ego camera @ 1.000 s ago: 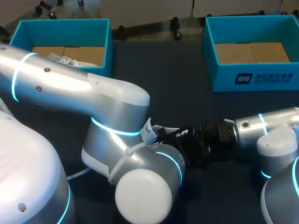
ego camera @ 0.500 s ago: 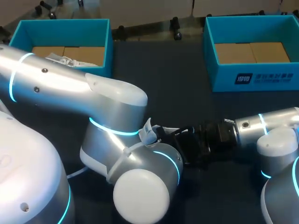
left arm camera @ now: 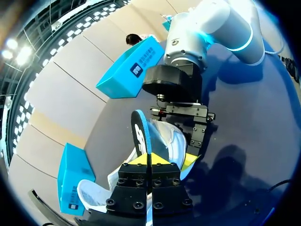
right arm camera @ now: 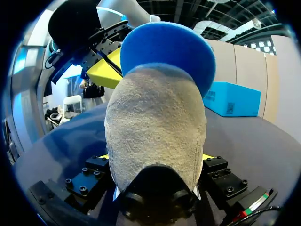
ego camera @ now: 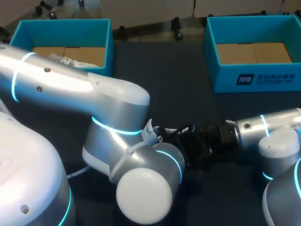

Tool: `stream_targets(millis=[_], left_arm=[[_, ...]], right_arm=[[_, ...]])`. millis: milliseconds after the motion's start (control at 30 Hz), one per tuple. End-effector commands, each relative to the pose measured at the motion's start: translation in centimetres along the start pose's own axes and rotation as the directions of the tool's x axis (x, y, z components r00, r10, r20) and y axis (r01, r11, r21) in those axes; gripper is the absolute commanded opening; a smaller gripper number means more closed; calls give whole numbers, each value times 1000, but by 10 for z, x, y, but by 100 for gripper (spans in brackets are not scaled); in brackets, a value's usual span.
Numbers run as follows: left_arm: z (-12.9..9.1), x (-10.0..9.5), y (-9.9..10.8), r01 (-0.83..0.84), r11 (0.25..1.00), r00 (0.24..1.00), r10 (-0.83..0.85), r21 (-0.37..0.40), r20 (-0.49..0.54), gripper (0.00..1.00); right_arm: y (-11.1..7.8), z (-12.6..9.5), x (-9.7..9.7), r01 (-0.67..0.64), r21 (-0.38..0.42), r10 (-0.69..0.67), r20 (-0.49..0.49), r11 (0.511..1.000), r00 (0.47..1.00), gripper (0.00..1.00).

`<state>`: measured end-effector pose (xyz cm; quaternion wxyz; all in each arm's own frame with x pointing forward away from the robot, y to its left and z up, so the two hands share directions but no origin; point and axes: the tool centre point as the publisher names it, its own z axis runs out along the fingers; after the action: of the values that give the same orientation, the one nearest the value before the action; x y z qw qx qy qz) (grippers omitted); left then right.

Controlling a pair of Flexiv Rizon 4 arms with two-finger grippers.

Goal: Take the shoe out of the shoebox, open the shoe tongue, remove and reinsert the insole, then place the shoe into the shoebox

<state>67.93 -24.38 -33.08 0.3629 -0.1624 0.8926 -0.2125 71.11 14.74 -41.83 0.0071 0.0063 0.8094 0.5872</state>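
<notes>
Dark table (ego camera: 178,94); shoe (right arm camera: 155,127) unboxed, heel clamped in right gripper (right arm camera: 156,157). Left gripper (left arm camera: 151,160) pinches the half-out insole (left arm camera: 139,132); reinsertion, boxing remain.

- Head view: the shoe (ego camera: 149,132) is almost all behind my left arm (ego camera: 117,113) — only a white scrap peeks out. The left gripper (left arm camera: 150,160) is buried under there too.
- Right wrist view: the shoe heel sits between the right gripper's fingers — black jaws show either side.
- Left wrist view: the insole (left arm camera: 140,134) is edge-on, its lower end lost between the fingers.
- The left box (ego camera: 61,28) is partly behind that arm.
</notes>
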Motion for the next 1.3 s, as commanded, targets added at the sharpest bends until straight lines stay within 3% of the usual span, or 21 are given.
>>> stream_targets(millis=[33, 367, 433, 500, 1300], left_arm=[[-5, -3, -2, 5, 1000, 1000, -5, 11, -3, 0], [-6, 0, -5, 4, 1000, 1000, -4, 15, -7, 0], [-6, 1, -3, 3, 1000, 1000, -3, 12, -11, 26], [-8, 0, -1, 4, 1000, 1000, -4, 11, -14, 37], [1, 11, -6, 17, 999, 1000, -17, 32, 11, 33]], right_arm=[[0, 2, 1, 0, 4, 0, 1, 1000, 1000, 0], [0, 2, 1, 0, 4, 0, 1, 1000, 1000, 0], [0, 2, 1, 0, 4, 0, 1, 1000, 1000, 0], [0, 2, 1, 0, 4, 0, 1, 1000, 1000, 0], [0, 2, 1, 0, 4, 0, 1, 1000, 1000, 0]])
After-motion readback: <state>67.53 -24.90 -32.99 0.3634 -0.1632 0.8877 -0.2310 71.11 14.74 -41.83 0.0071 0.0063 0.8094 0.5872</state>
